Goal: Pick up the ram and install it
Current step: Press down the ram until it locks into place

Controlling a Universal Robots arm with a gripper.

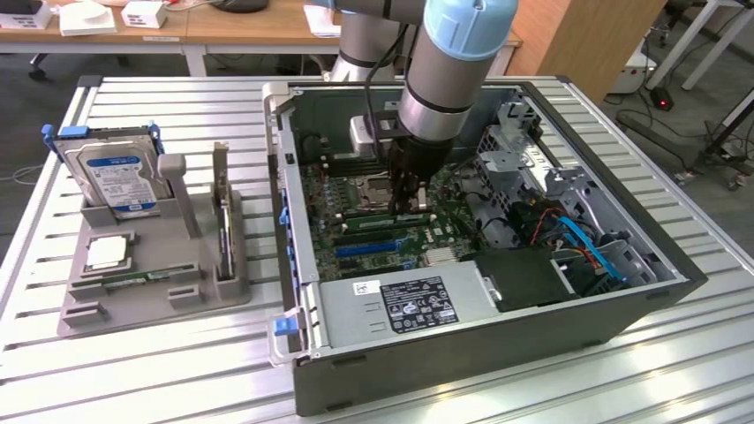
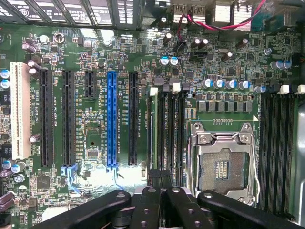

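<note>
The ram (image 2: 153, 129) is a thin green stick seen edge-on, standing in the memory slot beside the empty CPU socket (image 2: 221, 167) on the motherboard. My gripper (image 2: 159, 177) is shut, its black fingertips (image 2: 165, 183) together just over the near end of the ram; whether they touch it I cannot tell. In the exterior view my gripper (image 1: 407, 210) reaches straight down into the open computer case (image 1: 659, 291), low over the motherboard (image 1: 353, 190) next to the socket.
A blue expansion slot (image 2: 112, 119), black slots and a white slot (image 2: 18, 109) lie beside the memory slots. Outside the case, a grey holder (image 1: 94, 309) carries a hard drive (image 1: 116, 177), a dark card (image 1: 224, 221), a chip (image 1: 106, 253) and a narrow green board (image 1: 139, 279).
</note>
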